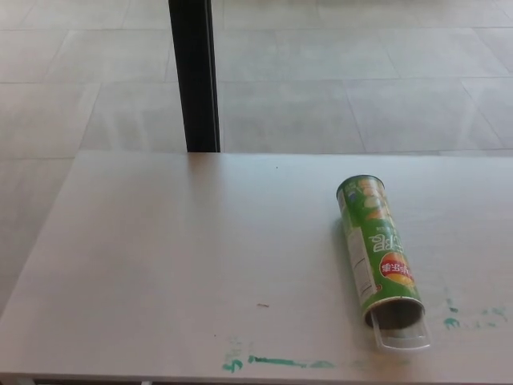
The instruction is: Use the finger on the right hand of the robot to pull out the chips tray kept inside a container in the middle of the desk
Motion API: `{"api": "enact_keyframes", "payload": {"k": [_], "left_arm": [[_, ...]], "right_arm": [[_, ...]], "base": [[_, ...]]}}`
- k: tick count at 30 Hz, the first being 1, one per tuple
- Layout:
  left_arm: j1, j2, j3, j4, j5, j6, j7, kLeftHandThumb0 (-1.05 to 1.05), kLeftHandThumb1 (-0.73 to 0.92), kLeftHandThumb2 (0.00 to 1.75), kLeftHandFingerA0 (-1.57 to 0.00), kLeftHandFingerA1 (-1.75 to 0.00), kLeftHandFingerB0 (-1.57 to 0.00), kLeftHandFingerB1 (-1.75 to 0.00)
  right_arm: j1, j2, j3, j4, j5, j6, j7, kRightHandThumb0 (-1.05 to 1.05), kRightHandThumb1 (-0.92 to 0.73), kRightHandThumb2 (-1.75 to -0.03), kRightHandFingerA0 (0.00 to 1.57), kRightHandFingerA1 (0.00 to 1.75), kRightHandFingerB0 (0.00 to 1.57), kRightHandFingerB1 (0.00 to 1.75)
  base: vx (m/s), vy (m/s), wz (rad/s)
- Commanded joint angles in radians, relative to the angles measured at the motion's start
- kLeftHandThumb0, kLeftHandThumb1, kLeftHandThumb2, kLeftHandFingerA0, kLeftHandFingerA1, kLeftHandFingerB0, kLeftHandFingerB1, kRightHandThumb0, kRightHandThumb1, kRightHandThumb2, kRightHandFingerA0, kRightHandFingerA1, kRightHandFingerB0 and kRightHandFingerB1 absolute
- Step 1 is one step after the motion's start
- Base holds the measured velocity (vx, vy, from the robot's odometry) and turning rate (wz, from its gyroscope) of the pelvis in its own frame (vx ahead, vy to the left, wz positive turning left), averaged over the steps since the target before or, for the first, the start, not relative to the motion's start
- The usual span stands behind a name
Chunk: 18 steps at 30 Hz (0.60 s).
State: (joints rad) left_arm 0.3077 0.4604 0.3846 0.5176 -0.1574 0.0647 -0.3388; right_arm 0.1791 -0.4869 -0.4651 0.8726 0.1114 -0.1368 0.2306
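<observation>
desk point(160, 257): pale, matte surface filling the lower two thirds of the frame; its far edge runs across just above mid-height.
floor point(361, 72): large light tiles with faint grout lines, across the top of the frame beyond the desk.
post point(194, 76): dark upright bar at upper centre-left, running from the top edge down to the desk's far edge; well apart from the can.
paint marks point(276, 362): green smears along the lower edge at centre, and a second small patch at lower right, just beside the tray's right side.
speck point(262, 305): small brownish fleck at lower centre, well left of the can.
obstructions: nothing lies between the can's mouth and the lower edge of the frame; the desk around it is bare apart from the marks.
left hand: not visible in the frame; state cannot be told.
right hand: not visible in the frame; state cannot be told.
chips can point(377, 249): green cylinder with a red and yellow label patch, lying on its side in the right half, lower-middle area.
can axis: long axis runs from upper left to lower right, close to vertical in the picture; closed end toward the top, open dark mouth toward the bottom edge.
tray point(401, 337): clear plastic, protruding a short way from the open mouth at lower right, resting on the desk.
</observation>
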Motion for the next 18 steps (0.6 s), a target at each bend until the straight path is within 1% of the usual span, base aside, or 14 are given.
{"api": "enact_keyframes", "payload": {"k": [1,2,3,7,8,9,11,12,13,14,15,16,17,18], "left_arm": [[0.009,0.005,0.041,-0.026,-0.062,0.033,-0.04,-0.49,0.57,0.9,-0.5,-0.66,-0.35,-0.55],[0.025,-0.007,0.072,-0.154,-0.093,0.089,-0.007,-0.42,0.72,0.59,-0.54,-0.53,-0.39,-0.42],[0.008,-0.017,0.115,-0.238,-0.141,0.123,0.016,-0.47,0.53,0.87,-0.46,-0.63,-0.31,-0.54],[-0.042,-0.019,0.168,-0.349,-0.152,0.141,0.059,-0.49,0.58,0.89,-0.49,-0.63,-0.32,-0.53],[-0.064,-0.018,0.193,-0.403,-0.164,0.146,0.074,-0.44,0.74,0.61,-0.52,-0.55,-0.36,-0.43],[-0.082,-0.019,0.21,-0.439,-0.164,0.148,0.096,-0.48,0.57,0.88,-0.48,-0.63,-0.32,-0.54],[-0.142,-0.006,0.241,-0.498,-0.147,0.137,0.144,-0.44,0.56,0.88,-0.49,-0.67,-0.35,-0.59],[-0.165,0.006,0.255,-0.542,-0.148,0.17,0.162,-0.41,0.72,0.61,-0.48,-0.7,-0.36,-0.54],[-0.219,0.029,0.28,-0.589,-0.157,0.178,0.179,-0.36,0.48,0.98,-0.44,-0.74,-0.27,-0.62],[-0.244,0.034,0.286,-0.602,-0.156,0.179,0.183,-0.36,0.48,0.98,-0.44,-0.74,-0.27,-0.62],[-0.303,0.065,0.304,-0.643,-0.157,0.196,0.201,-0.44,0.42,1.01,-0.52,-0.83,-0.34,-0.7],[-0.327,0.077,0.31,-0.665,-0.144,0.189,0.211,-0.61,0.49,0.88,-0.5,-1.14,-0.33,-1.03],[-0.343,0.087,0.314,-0.687,-0.129,0.195,0.222,-0.78,0.5,0.83,-0.58,-1.21,-0.39,-1.16],[-0.354,0.095,0.317,-0.705,-0.118,0.208,0.232,-0.78,0.5,0.83,-0.58,-1.21,-0.39,-1.16]], "right_arm": [[-0.024,-0.048,-0.083,-0.095,0.08,0.071,-0.035,-0.55,-0.73,-0.62,0.52,0.6,0.27,0.35],[-0.081,-0.07,-0.154,-0.113,0.147,0.104,-0.048,-0.49,-0.7,-0.6,0.52,0.62,0.26,0.33],[-0.126,-0.101,-0.182,-0.138,0.17,0.139,-0.04,-0.51,-0.71,-0.61,0.47,0.58,0.21,0.31],[-0.171,-0.121,-0.223,-0.254,0.168,0.134,-0.058,-0.54,-0.69,-0.6,0.48,0.57,0.2,0.32],[-0.186,-0.126,-0.235,-0.314,0.176,0.154,-0.061,-0.54,-0.68,-0.6,0.49,0.56,0.2,0.31],[-0.202,-0.137,-0.237,-0.327,0.174,0.151,-0.056,-0.54,-0.68,-0.6,0.51,0.54,0.21,0.31],[-0.241,-0.149,-0.253,-0.396,0.2,0.18,-0.049,-0.53,-0.63,-0.59,0.55,0.53,0.23,0.31],[-0.253,-0.145,-0.257,-0.43,0.205,0.171,-0.048,-0.52,-0.62,-0.58,0.53,0.55,0.24,0.32],[-0.266,-0.132,-0.255,-0.517,0.207,0.157,-0.057,-0.51,-0.61,-0.58,0.54,0.52,0.25,0.33],[-0.263,-0.126,-0.259,-0.556,0.208,0.156,-0.061,-0.51,-0.61,-0.58,0.54,0.52,0.25,0.33],[-0.287,-0.11,-0.256,-0.657,0.235,0.201,-0.08,-0.55,-0.49,-0.81,0.5,0.61,0.18,0.44],[-0.292,-0.11,-0.242,-0.696,0.223,0.197,-0.08,-0.55,-0.51,-0.84,0.47,0.6,0.18,0.45],[-0.3,-0.104,-0.233,-0.717,0.213,0.18,-0.082,-0.49,-0.63,-0.59,0.61,0.53,0.3,0.35],[-0.31,-0.095,-0.228,-0.729,0.21,0.163,-0.086,-0.49,-0.63,-0.59,0.61,0.53,0.3,0.35]], "base": [[0.0,0.0,0.0],[0.0,0.0,0.0],[0.0,0.0,0.0],[0.0,0.0,0.0],[0.0,0.0,0.0],[0.0,0.0,0.0],[0.0,0.0,0.0],[0.0,0.0,0.0],[0.0,0.0,0.0],[0.0,0.0,0.0],[0.0,0.0,0.0],[0.0,0.0,0.0],[0.0,0.0,0.0],[0.0,0.0,0.0]]}}
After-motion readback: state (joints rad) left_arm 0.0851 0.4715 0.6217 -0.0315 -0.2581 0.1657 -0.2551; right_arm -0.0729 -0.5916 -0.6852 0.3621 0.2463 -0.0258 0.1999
